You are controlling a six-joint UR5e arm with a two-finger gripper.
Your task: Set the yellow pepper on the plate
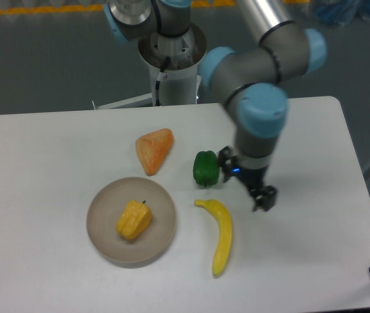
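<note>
The yellow pepper [134, 220], lumpy and ribbed with a tiny dark stem, lies on the round grey-beige plate [104, 235] at the front left of the table. My gripper [263, 198] hangs well to the right of the plate, above the table just right of the green pepper and the banana. It holds nothing. Its fingers are dark and small here, and I cannot make out whether they are open or shut.
A green bell pepper [205, 168] sits right of the plate, close to my gripper's left side. A long yellow banana [220, 235] lies in front of it. An orange wedge-shaped piece [154, 150] lies behind the plate.
</note>
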